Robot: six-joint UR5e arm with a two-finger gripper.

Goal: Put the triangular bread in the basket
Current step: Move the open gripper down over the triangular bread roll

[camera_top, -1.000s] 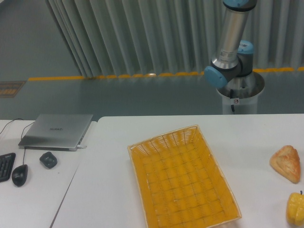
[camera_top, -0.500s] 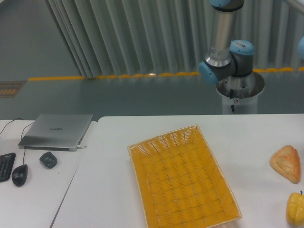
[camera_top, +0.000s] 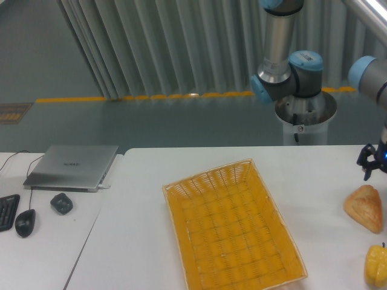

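- The gripper (camera_top: 370, 163) hung at the far right edge of the frame, just above the triangular bread (camera_top: 364, 207) and not touching it.
- Only a dark sliver of the tool showed; two prongs seemed to point down, but whether they stood spread or pressed together I could not tell at that size.
- The bread lay on the white table (camera_top: 139, 241) at the right, its narrow tip toward the top of the frame, well apart from the basket (camera_top: 233, 226) in the centre.
- A yellow ridged piece (camera_top: 376, 264) sat just below the bread in the lower right corner, near but apart.
- The basket held nothing, so the placing was not yet done.
- By my judgement the bun would be light, with a rough crust that should not slip; best pinched across the broad middle of its flanks, gently, in case the crust gives.
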